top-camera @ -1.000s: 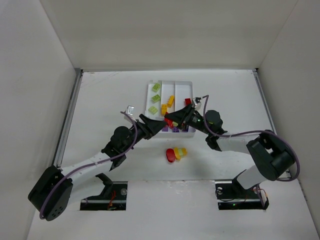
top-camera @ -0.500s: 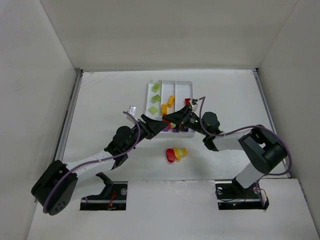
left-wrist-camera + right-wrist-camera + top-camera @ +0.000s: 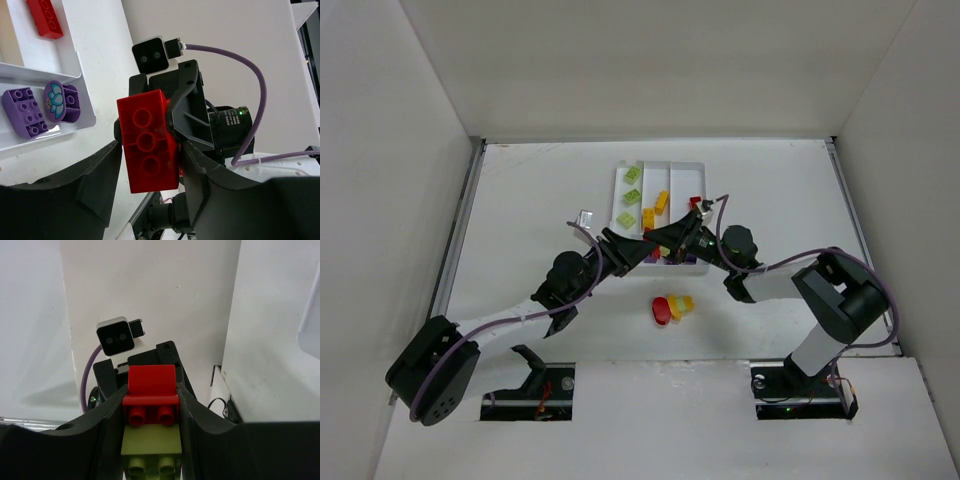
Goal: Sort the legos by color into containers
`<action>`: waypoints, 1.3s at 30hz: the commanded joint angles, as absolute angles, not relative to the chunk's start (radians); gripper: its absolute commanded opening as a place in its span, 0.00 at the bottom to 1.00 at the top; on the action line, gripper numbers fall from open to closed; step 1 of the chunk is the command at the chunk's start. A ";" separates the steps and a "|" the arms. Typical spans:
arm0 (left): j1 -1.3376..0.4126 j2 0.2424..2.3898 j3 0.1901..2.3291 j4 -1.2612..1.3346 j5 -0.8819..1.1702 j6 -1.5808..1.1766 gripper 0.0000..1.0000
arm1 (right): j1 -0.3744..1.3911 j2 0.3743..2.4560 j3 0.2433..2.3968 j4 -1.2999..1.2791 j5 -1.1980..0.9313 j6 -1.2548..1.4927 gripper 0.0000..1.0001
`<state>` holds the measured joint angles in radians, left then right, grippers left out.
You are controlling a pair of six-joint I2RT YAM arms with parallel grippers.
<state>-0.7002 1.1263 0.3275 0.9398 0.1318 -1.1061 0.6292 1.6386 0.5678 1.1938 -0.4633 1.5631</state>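
Near the middle of the top view the two arms meet nose to nose over the lower end of the tray point(image 3: 692, 178), the left gripper point(image 3: 642, 247) coming in from the left and the right gripper point(image 3: 672, 238) from the right. The right gripper is pinched on a stacked pair point(image 3: 151, 415): in its own wrist view a red brick point(image 3: 151, 385) sits at the far end and a light green brick point(image 3: 151, 447) at the end nearer the camera, with a finger pressed to each side. The move ahead turns on how that red brick lies for the left gripper. In the left wrist view it fills the middle of the frame, directly ahead and between the two dark jaws. Its long axis runs roughly top to bottom, leaning a little, so it lies along the fingers and the jaws would close across its short width. The jaws stand partly spread, one on each side of the red brick and very near it, but I cannot tell whether they are bearing on it. The left gripper looks placed to take the red half while the right keeps the green. A few loose legos point(image 3: 670, 308) lie on the tabletop point(image 3: 540, 200) below the tray, well apart from both grippers.
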 commanded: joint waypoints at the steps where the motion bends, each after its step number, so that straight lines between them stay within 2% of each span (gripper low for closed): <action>1: -0.705 1.134 0.361 1.025 0.133 -1.103 0.45 | 0.653 1.652 0.588 1.295 -0.479 1.566 0.36; 6: -0.708 1.120 0.353 1.037 0.132 -1.108 0.32 | 0.651 1.655 0.581 1.299 -0.476 1.566 0.38; 10: -0.714 1.085 0.344 1.026 0.127 -1.109 0.27 | 0.650 1.644 0.574 1.299 -0.474 1.566 0.53; 16: -0.713 1.026 0.304 1.009 0.103 -1.115 0.25 | 0.610 1.611 0.560 1.290 -0.479 1.559 0.73; 18: -0.702 1.006 0.295 1.000 0.098 -1.115 0.25 | 0.602 1.602 0.551 1.284 -0.479 1.548 0.77; 32: -0.679 0.956 0.262 1.002 0.025 -1.196 0.25 | 0.599 1.542 0.515 1.256 -0.480 1.464 0.82; 39: -0.688 0.960 0.241 1.019 -0.026 -1.275 0.24 | 0.593 1.494 0.522 1.169 -0.471 1.382 0.78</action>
